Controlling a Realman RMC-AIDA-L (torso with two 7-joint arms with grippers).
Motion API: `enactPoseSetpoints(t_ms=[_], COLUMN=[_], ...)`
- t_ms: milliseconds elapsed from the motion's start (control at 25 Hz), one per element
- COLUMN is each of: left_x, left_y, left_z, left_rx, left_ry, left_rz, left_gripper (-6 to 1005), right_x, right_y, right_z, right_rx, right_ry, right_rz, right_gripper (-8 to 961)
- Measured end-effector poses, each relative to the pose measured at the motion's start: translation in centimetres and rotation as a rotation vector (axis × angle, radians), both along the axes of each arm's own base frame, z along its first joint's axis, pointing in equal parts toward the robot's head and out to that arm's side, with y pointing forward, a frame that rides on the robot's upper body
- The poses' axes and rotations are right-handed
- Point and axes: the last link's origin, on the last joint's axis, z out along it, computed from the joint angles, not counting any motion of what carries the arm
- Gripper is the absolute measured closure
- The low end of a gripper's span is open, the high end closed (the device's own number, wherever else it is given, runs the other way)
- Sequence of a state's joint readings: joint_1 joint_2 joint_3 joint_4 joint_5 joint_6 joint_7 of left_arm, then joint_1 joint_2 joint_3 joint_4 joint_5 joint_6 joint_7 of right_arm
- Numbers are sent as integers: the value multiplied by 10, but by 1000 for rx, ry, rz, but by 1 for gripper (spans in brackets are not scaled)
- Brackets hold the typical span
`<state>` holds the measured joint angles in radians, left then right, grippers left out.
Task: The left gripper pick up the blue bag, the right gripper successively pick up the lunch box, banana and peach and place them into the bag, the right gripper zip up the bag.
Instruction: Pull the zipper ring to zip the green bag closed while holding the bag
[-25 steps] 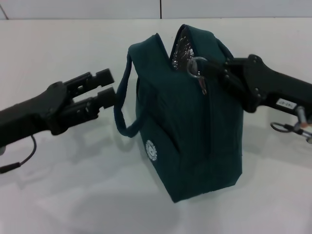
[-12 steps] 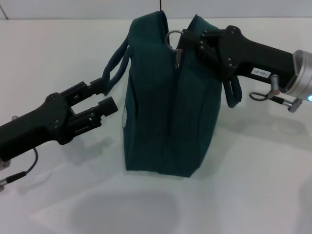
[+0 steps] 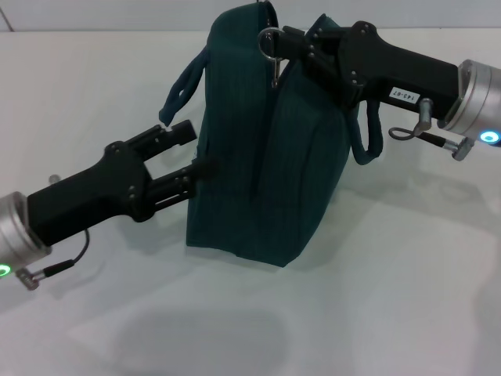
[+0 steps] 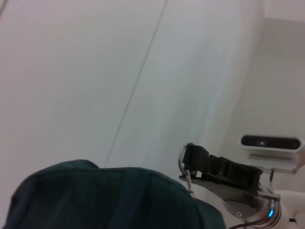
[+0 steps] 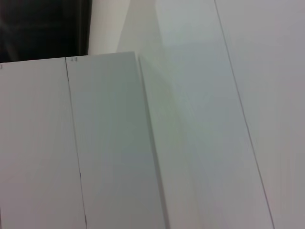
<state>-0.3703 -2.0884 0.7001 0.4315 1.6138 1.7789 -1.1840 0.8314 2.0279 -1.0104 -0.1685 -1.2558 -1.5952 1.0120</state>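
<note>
The blue bag (image 3: 266,157) stands upright in the middle of the white table, its top still parted, with hardly any lining showing. At the bag's top, my right gripper (image 3: 293,44) is shut on the metal ring zipper pull (image 3: 270,39). My left gripper (image 3: 192,150) is open against the bag's left side, just under one loop handle (image 3: 178,88), and its lower finger touches the fabric. The left wrist view shows the bag's top (image 4: 95,200) and the right gripper (image 4: 190,162) with the ring. No lunch box, banana or peach is in view.
The second loop handle (image 3: 364,133) hangs under the right arm. White table (image 3: 407,298) surrounds the bag, with a wall behind. The right wrist view shows only pale panels and a dark area at the top left.
The bag swung upright and its open mouth with silver lining turned mostly out of view as my right gripper drew the zipper pull leftward and up. My left gripper moved in against the bag's side.
</note>
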Motion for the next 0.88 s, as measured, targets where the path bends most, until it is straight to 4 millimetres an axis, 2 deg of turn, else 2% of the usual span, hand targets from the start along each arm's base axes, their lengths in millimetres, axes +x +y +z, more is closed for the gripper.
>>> enactPoseSetpoints(t_ms=[320,520,880], left_x=[6,5,8], left_y=[18,25,22], left_z=[-14,-13,-13], left_rx=[-2,48,51], left_ry=[34,6,10], left_rz=[31,77,36], left_gripper=[239,239,577], right_x=[0,1,4], right_y=[1,1,0], right_z=[0,-1,-1], right_rx=[4,3,-1], right_ry=[-3,-2,-3], right_rz=[-5,-10,-19], right_gripper=[952,951,952])
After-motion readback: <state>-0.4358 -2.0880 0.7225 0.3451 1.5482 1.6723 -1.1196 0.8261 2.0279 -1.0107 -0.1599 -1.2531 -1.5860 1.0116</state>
